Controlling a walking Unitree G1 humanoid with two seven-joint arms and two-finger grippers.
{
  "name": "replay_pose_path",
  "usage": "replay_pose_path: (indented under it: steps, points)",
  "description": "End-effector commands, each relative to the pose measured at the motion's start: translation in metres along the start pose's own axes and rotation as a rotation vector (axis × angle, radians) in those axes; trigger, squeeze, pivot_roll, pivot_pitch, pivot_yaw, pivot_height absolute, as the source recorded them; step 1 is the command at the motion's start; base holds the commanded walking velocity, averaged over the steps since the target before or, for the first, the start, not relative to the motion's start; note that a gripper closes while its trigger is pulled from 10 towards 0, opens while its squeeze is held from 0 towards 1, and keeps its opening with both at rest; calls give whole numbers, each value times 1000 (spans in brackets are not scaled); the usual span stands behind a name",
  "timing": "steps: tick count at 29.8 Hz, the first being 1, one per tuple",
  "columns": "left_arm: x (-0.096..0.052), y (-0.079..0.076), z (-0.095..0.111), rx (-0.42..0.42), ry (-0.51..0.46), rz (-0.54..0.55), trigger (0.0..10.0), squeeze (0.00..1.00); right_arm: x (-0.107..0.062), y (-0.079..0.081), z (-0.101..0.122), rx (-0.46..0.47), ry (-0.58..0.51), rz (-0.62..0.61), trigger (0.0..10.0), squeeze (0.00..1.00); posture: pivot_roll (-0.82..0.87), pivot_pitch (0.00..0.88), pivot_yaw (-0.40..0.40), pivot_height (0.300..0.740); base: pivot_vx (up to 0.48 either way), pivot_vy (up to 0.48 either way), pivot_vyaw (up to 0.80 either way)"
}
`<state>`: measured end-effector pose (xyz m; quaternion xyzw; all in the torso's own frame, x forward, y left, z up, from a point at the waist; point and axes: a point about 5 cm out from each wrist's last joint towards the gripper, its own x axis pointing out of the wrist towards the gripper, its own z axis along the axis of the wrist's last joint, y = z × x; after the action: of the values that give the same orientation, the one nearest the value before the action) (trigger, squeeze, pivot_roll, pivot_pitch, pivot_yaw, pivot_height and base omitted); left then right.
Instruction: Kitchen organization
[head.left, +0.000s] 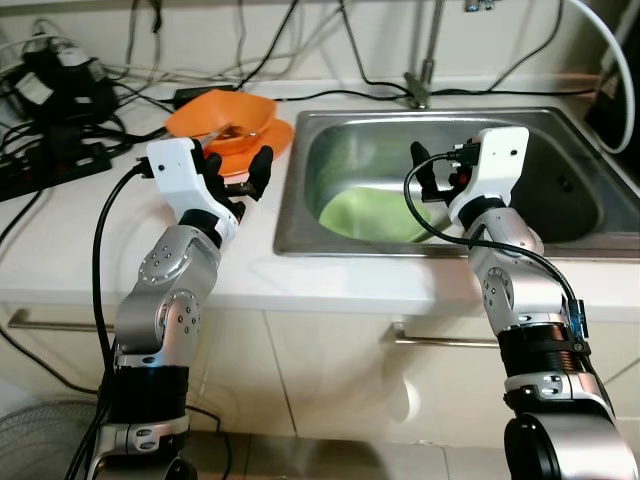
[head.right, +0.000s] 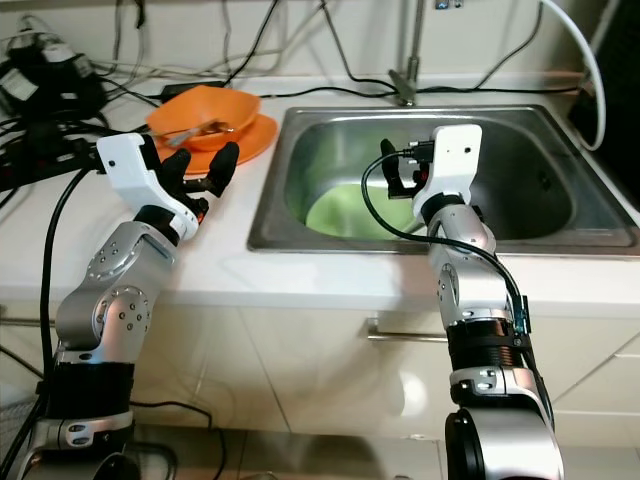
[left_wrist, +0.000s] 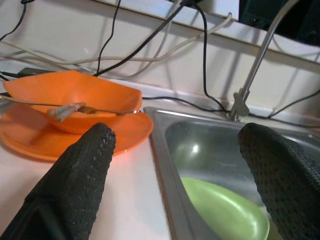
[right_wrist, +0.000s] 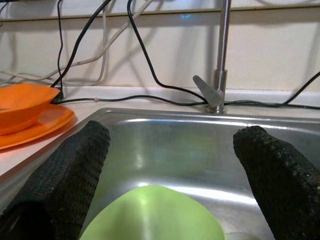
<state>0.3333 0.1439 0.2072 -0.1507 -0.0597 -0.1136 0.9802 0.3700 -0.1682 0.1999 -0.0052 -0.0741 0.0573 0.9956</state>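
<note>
Both grippers up and spread, dishes waiting

Right gripper (head.left: 432, 172) hangs over the sink (head.left: 300, 180), fingers apart, empty; the green plate (head.left: 375, 215) lies on the basin floor just below and ahead, so this arm looks nearer. Left gripper (head.left: 235, 172), splayed and empty, faces the orange bowl (head.left: 222, 115) on its orange plate (head.left: 265, 142), utensils lying across the bowl

Black cables (head.left: 60, 110) tangle left of the orange dishes.

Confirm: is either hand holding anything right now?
No. Left hand open above the counter, right hand open over the sink; nothing between the fingers.
</note>
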Motion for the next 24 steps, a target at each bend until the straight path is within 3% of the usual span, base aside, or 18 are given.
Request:
replay_pose_path:
  steps: [1,9,17,24]
  points:
    - [2,1,2,18,-6,0,10000,0,-1,0,3,7,-6,-2,10000,0,-106,0,108,740,0,0,0]
    - [2,1,0,11,2,11,10000,0,-1,1,2,14,-4,-1,10000,0,-103,0,106,740,0,0,0]
    - [3,4,2,20,-1,18,10000,0,0,3,3,19,-2,0,10000,0,-100,0,107,740,0,412,0]
    - [4,3,3,41,-14,13,10000,0,0,4,1,22,0,-3,10000,0,-98,0,109,740,0,0,0]
